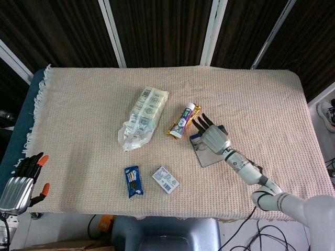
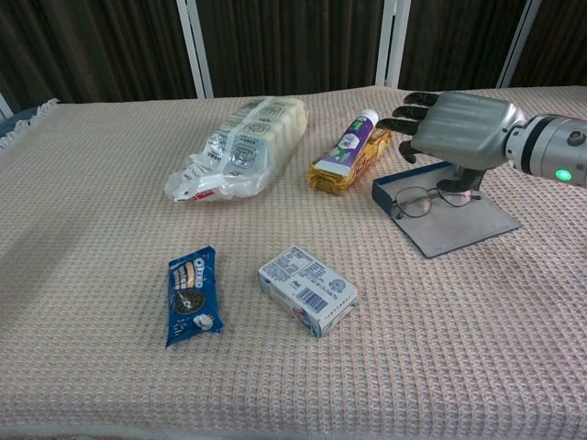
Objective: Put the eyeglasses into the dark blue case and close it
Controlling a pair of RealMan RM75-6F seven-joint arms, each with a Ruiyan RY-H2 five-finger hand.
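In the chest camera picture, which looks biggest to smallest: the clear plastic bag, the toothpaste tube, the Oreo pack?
1. Clear plastic bag
2 and 3. Oreo pack and toothpaste tube look alike; the pack lies nearer the camera, so unranked.

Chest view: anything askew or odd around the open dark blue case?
Slightly. The thin wire-framed eyeglasses sit crooked in the open dark blue case, near its left end, below the right hand. Nothing looks spilled or damaged.
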